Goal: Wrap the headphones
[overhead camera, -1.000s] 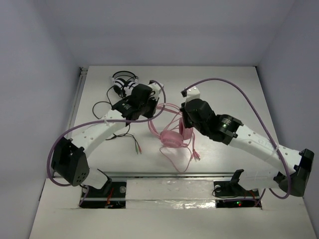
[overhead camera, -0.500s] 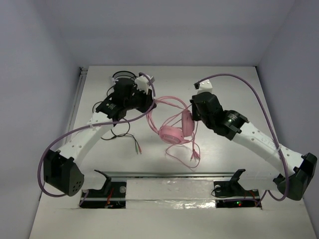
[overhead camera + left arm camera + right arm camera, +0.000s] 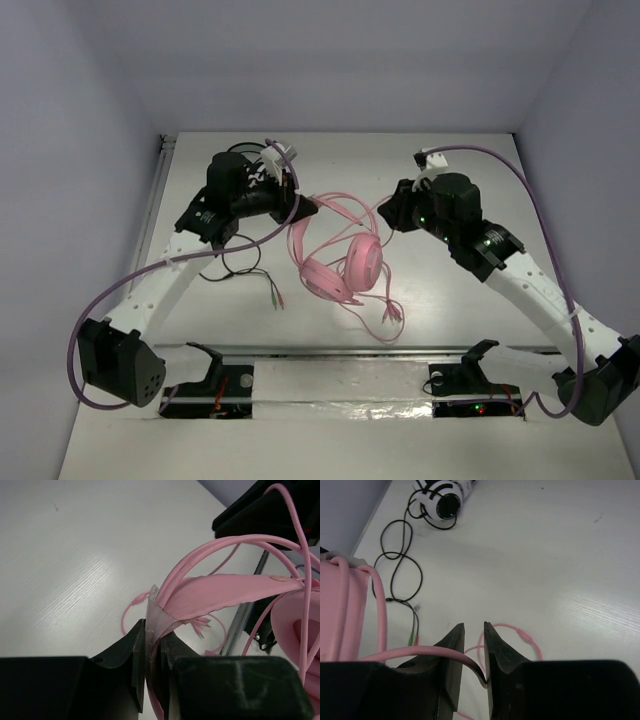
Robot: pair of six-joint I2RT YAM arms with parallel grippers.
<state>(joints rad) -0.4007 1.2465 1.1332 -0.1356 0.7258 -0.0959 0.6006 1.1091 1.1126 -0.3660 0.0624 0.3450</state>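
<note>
The pink headphones [image 3: 345,268] hang between my two grippers above the middle of the table. My left gripper [image 3: 306,206] is shut on the thin pink headband [image 3: 225,592], which is pinched between the jaws in the left wrist view; one earcup [image 3: 300,630] shows at its right edge. My right gripper [image 3: 386,214] is slightly open around the pink cable [image 3: 415,653], which runs in between the near-closed jaws. The rest of the cable [image 3: 385,318] trails in loops onto the table below the earcups. The pink headband [image 3: 340,610] fills the left of the right wrist view.
Smaller black-and-white headphones [image 3: 442,497] lie at the back left, mostly hidden by my left arm in the top view. Their black cable [image 3: 245,270] with coloured plugs lies left of the pink headphones. A metal rail [image 3: 330,350] runs along the near table edge.
My grippers have moved up and back, the right one also slightly rightward. The pink headphones have swung between them and the headband is now stretched wider.
</note>
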